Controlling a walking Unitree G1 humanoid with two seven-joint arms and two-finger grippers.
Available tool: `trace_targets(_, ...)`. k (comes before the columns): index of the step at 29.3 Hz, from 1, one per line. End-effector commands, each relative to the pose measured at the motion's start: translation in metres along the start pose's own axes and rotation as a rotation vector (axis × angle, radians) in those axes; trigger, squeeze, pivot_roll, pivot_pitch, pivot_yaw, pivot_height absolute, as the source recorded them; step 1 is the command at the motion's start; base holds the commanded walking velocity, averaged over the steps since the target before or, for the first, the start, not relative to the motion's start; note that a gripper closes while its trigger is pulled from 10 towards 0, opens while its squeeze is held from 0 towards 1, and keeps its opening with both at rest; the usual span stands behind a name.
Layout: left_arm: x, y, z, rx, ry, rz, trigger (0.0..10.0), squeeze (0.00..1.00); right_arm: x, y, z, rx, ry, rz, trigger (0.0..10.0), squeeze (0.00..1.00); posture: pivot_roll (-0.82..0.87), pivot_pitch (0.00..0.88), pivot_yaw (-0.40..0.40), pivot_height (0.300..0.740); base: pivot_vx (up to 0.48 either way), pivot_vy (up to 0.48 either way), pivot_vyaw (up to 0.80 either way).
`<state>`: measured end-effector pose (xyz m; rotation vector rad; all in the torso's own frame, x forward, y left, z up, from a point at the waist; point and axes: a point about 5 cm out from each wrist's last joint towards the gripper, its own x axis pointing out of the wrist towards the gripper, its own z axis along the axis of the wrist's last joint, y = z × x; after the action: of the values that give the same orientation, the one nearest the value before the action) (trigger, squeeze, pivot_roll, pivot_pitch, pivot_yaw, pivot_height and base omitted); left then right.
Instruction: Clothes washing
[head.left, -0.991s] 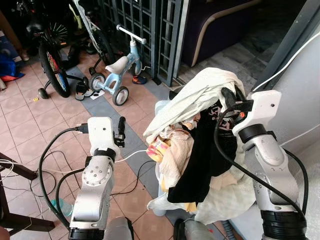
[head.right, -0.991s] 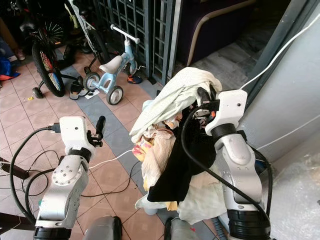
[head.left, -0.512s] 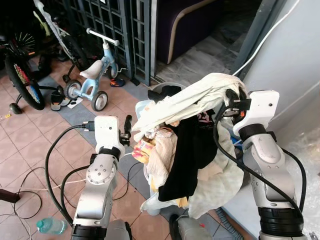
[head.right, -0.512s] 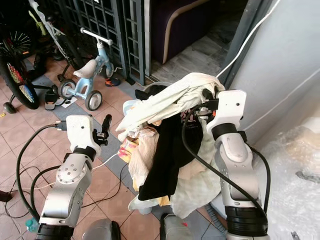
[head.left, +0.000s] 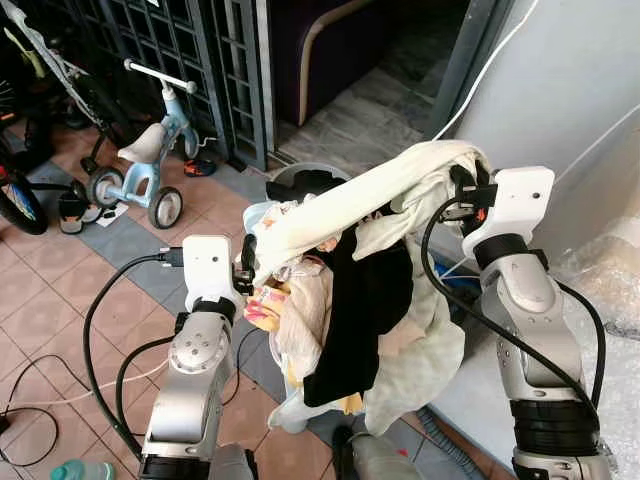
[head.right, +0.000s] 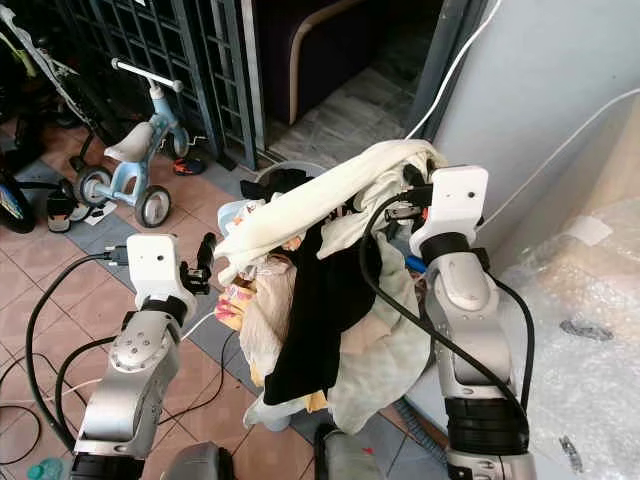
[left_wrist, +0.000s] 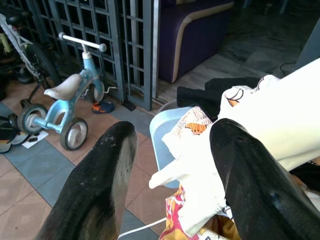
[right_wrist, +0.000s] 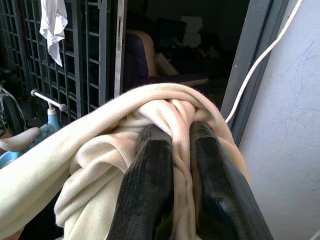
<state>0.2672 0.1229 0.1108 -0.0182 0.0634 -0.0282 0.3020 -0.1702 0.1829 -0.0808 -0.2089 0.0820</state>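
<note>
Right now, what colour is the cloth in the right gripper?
Cream; the cloth shows best in the right wrist view, pinched by the right gripper.

Clothes pile (head.left: 350, 290) fills gap between arms. Left gripper (left_wrist: 172, 165): fingers spread, white cloth between them, blue basket rim (left_wrist: 159, 130) just beyond. Grey wall (head.left: 560, 90) close on right side. Tricycle (head.left: 140, 165), metal grille (head.left: 200, 50) well left; tiled floor (head.left: 60, 300) open there.

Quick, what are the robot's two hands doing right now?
Left gripper: open, fingers beside the laundry.
Right gripper: shut on the cream cloth.
</note>
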Motion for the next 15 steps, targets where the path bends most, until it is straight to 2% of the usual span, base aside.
trace_targets(1, -0.0011, -0.0025, 0.0001, -0.004, 0.006, -0.003, 10.0, 0.0, -0.0017, -0.0031, -0.0005, -0.013, -0.002, -0.008, 10.0, 0.0, 0.0, 0.074, -0.001, 0.74, 0.0, -0.334, 0.0)
trace_targets(5, -0.0012, -0.0023, 0.0001, -0.005, 0.006, -0.01, 10.0, 0.0, -0.0009, -0.0014, -0.0009, -0.009, -0.003, -0.004, 10.0, 0.0, 0.0, 0.073, 0.0, 0.74, 0.0, -0.328, 0.0)
trace_targets(8, -0.0012, -0.002, -0.0002, -0.004, 0.008, -0.009, 10.0, 0.0, -0.0002, -0.0012, -0.0008, -0.009, -0.003, -0.003, 10.0, 0.0, 0.0, 0.074, -0.001, 0.74, -0.244, -0.322, 0.0)
trace_targets(10, -0.0013, -0.002, -0.0003, -0.004, 0.008, -0.009, 10.0, 0.0, 0.0002, -0.0013, -0.0007, -0.011, -0.004, -0.002, 10.0, 0.0, 0.0, 0.073, -0.002, 0.74, 0.0, -0.251, 0.0)
trace_targets(14, -0.0015, -0.002, -0.0002, -0.008, 0.008, -0.007, 10.0, 0.0, 0.0013, -0.0019, -0.0007, -0.012, -0.004, -0.003, 10.0, 0.0, 0.0, 0.072, -0.004, 0.74, 0.0, 0.0, 0.0)
trace_targets(15, -0.0017, -0.0017, 0.0005, -0.018, 0.001, -0.009, 10.0, 0.0, 0.0034, -0.0043, 0.0011, -0.035, -0.015, -0.02, 10.0, 0.0, 0.01, 0.07, -0.004, 0.74, 0.0, 0.0, -0.8)
